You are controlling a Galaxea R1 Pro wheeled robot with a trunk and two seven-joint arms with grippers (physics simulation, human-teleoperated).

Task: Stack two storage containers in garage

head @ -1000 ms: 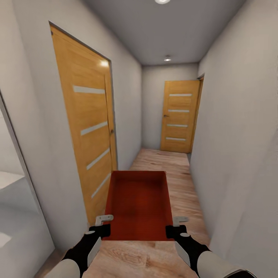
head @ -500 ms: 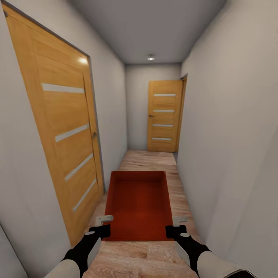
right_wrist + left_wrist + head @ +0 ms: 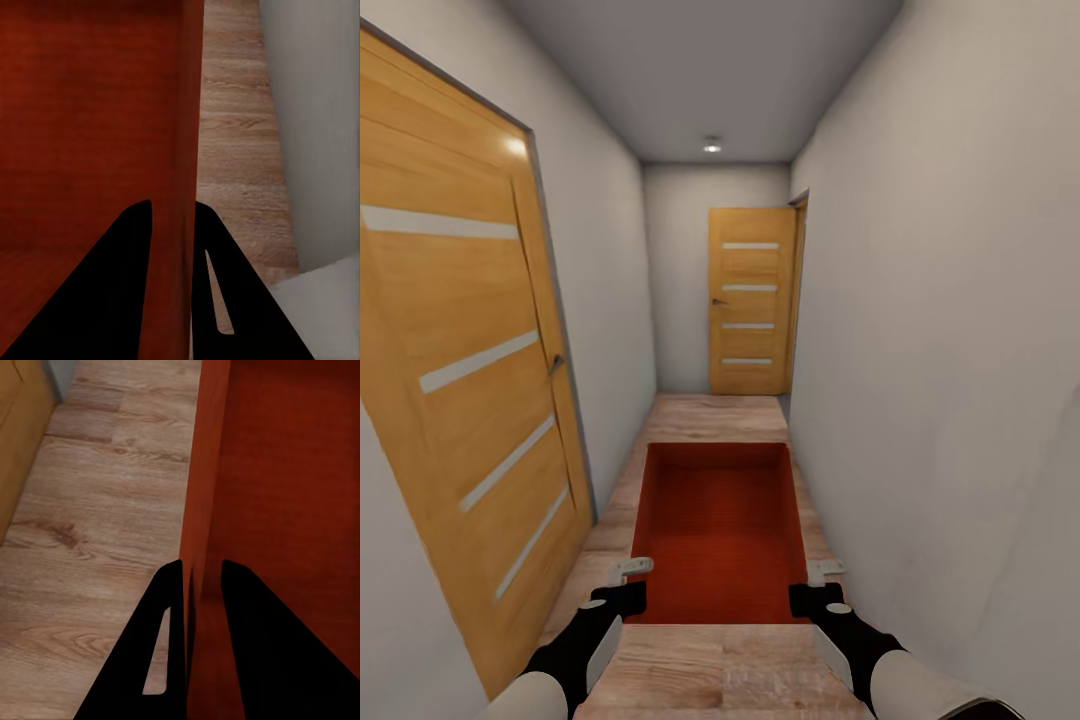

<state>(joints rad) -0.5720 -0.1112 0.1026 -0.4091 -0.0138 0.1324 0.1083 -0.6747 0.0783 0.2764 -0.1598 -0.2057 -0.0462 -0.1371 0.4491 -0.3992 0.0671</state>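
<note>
Centrally, lower half of head view: red-orange storage container [image 3: 720,530] held level above wood-plank floor [image 3: 710,415] of narrow hallway; left gripper [image 3: 622,578] clamped on left wall, right gripper [image 3: 820,578] clamped on right wall; wooden door [image 3: 460,400] at left, second door [image 3: 752,300] upper centre.

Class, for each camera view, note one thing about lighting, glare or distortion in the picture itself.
Head view: a round ceiling light throws a bright glare spot on the near door, and walls lean outward from wide-angle distortion. Left wrist view: the left claw shows as flat black silhouette on the container wall. Right wrist view: the right claw is likewise dark, without detail.
</note>
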